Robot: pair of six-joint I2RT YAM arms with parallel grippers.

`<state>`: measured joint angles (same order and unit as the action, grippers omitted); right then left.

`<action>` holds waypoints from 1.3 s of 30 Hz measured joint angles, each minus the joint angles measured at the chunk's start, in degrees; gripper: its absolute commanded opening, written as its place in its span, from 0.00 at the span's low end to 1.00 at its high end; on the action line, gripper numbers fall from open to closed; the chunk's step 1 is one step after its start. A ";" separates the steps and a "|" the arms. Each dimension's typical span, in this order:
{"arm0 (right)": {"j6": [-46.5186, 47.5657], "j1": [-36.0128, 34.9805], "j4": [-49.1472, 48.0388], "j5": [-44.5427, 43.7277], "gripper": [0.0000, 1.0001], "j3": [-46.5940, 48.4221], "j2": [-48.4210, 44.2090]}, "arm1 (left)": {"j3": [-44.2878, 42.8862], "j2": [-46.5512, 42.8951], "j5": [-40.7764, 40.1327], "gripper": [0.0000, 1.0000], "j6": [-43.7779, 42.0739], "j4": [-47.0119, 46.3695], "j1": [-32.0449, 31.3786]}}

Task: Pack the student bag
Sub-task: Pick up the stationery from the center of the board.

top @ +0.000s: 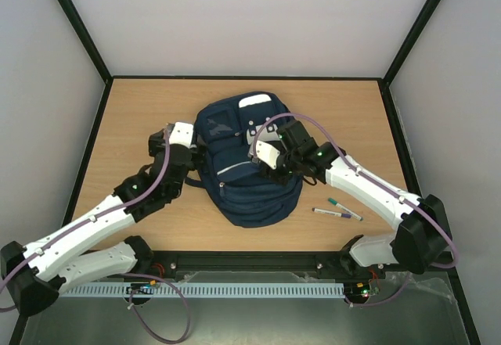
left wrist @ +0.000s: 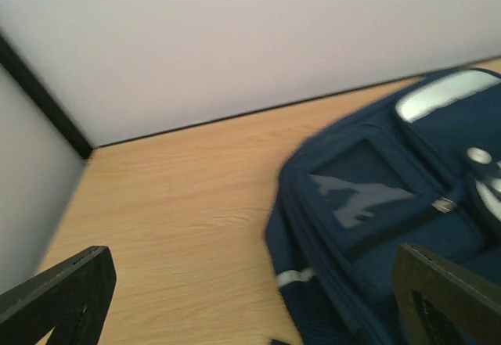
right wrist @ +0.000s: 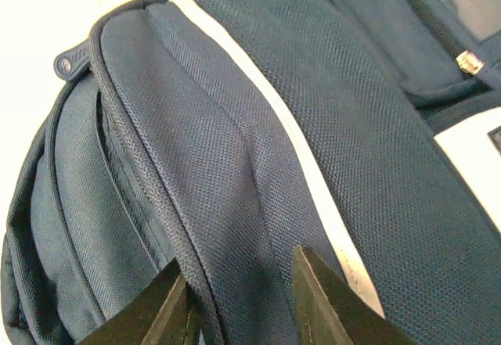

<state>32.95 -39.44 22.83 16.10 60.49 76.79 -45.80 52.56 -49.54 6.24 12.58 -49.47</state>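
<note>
Right tool (right wrist: 239, 286) is standing narrowly parted over a piped seam of the student bag (top: 252, 196), which is lying flat at the middle of the worktop (top: 133, 118). Left tool (left wrist: 258, 302) is hovering wide spread and holding nothing, on the side of the bag facing the worktop's left edge. Two pens (top: 338, 210) are lying toward the near right corner.
</note>
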 measured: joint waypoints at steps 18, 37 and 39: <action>-6.05 1.22 -11.30 -9.64 0.49 -13.22 -7.63 | 9.11 2.40 34.91 0.95 -16.48 -8.41 -6.45; -8.66 2.40 -13.66 -8.57 0.49 -14.82 -11.69 | 4.24 25.66 18.25 0.78 -34.58 -23.82 -13.53; -8.79 2.49 -13.64 -8.20 0.51 -14.82 -12.04 | 3.17 27.15 17.90 0.72 -36.00 -26.16 -11.96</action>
<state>24.16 -36.95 9.19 7.90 45.67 64.75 -42.63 79.70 -31.64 -29.76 -13.58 -61.43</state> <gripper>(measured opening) 0.494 0.789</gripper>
